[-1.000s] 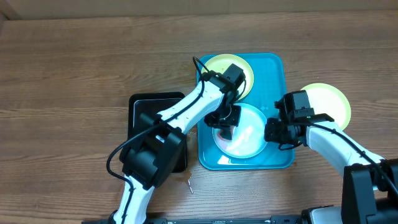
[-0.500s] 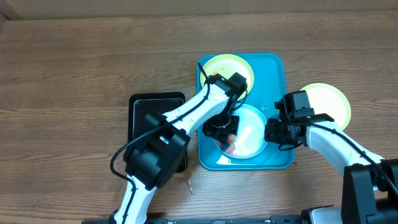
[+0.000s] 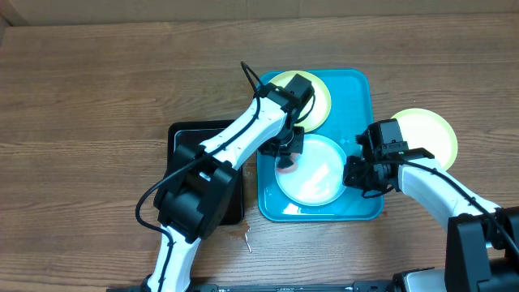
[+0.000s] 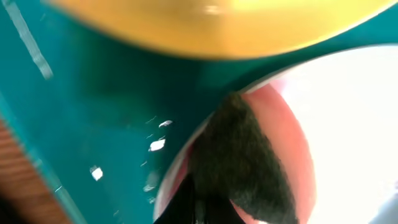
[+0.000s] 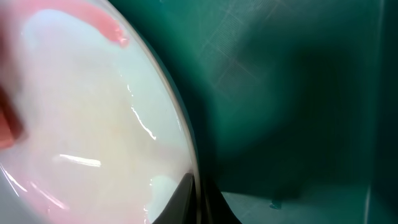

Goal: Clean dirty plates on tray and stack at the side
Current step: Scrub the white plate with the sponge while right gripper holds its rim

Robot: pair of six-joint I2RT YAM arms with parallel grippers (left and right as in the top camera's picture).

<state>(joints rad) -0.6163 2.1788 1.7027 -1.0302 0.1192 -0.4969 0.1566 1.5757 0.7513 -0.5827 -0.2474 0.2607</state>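
Eyes on the light-blue-rimmed plate (image 3: 316,174), sitting at the 6 o'clock end of the turquoise tray (image 3: 361,97). Its centre is glossy white, and a red-orange sponge is at the rim at about 10 o'clock, with a pink smear showing in the right wrist view.

The left gripper (image 3: 287,154) holds that sponge, its fingers pressed together on its dark scouring side as it lies flat on the plate's edge. Over at 3 o'clock, the right gripper (image 3: 354,174) has its fingertips (image 5: 186,198) pinched onto the plate's rim.

At the tray's 12 o'clock end there's a yellow-green plate (image 3: 320,93). The left arm crosses it, so only its right side shows and I can't tell whether it is dirty. A second yellow-green plate (image 3: 426,134) rests off the tray on the wooden table (image 3: 97,97), out at 3 o'clock, with the right wrist covering its near-left edge.

A black tray (image 3: 182,146) lies at 9 o'clock, just beside the turquoise one. The left arm hides most of it. Both wrist views are blurred and very close.
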